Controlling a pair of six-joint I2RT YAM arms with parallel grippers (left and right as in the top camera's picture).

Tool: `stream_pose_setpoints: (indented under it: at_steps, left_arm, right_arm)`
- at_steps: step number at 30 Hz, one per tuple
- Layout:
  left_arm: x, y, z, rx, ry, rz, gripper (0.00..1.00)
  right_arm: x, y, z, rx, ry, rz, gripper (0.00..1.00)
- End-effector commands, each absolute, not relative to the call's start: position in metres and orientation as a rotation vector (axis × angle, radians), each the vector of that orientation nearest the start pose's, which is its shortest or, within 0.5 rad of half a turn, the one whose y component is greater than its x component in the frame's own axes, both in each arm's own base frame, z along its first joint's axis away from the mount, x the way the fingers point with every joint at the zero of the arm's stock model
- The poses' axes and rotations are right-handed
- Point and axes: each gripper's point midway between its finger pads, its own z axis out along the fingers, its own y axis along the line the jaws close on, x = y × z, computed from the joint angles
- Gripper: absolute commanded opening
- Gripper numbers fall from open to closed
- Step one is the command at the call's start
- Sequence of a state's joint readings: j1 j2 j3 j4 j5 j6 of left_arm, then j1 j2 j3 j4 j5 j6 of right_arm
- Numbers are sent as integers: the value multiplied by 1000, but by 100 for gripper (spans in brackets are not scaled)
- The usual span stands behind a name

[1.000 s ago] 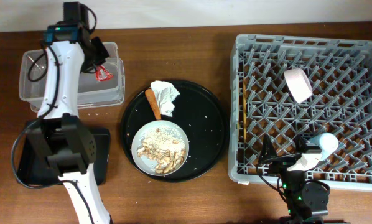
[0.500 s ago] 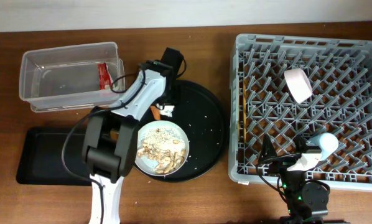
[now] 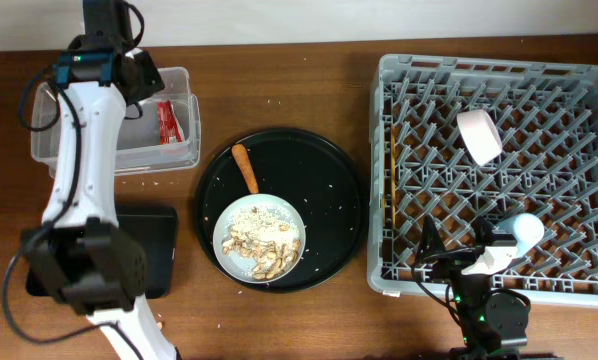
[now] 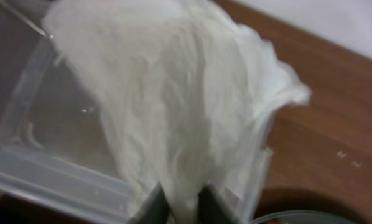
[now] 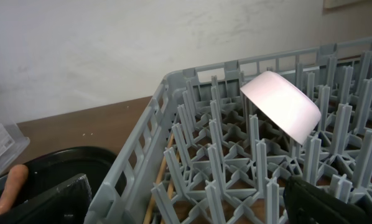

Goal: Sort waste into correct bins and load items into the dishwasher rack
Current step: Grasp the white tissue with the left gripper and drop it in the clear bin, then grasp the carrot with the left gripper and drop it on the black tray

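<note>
My left gripper is shut on the crumpled white tissue and holds it over the clear tub. In the overhead view it hovers above the tub, which holds the red wrapper. The orange sausage piece lies on the round black tray. The white plate carries rice and brown scraps. The grey rack holds the white bowl, the light-blue cup and the chopsticks. My right gripper is open and empty at the rack's near edge.
The large round black tray sits between the tub and the rack. The shallow black tray lies front left, partly hidden by my left arm. Rice grains are scattered on the table near the tub.
My left gripper went from the tub to the round tray, took hold of the tissue, and has carried it back over the clear tub. The right arm has not moved.
</note>
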State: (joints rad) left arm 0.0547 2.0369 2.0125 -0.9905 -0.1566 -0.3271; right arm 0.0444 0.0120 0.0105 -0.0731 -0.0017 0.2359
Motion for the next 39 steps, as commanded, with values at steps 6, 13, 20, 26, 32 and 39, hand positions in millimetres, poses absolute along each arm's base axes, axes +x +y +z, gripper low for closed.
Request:
stream_pose_setpoints:
  at_steps: [6, 13, 20, 26, 32, 39]
  left_arm:
    - [487, 6, 193, -420, 2704, -68, 91]
    - [416, -113, 106, -428, 2990, -44, 56]
    - [409, -108, 11, -446, 2918, 34, 51]
    - [425, -115, 4, -432, 2851, -43, 17]
    - [457, -124, 144, -340, 2658, -145, 13]
    - [284, 11, 254, -1001, 2608, 290, 6]
  right_arm:
    - [246, 10, 156, 166, 1646, 217, 98]
    - [246, 10, 155, 166, 1646, 217, 98]
    - [246, 10, 156, 166, 1646, 217, 98]
    - [246, 10, 156, 166, 1646, 217, 98]
    - [246, 10, 156, 166, 1646, 217, 98]
    - [246, 10, 156, 166, 1646, 217, 98]
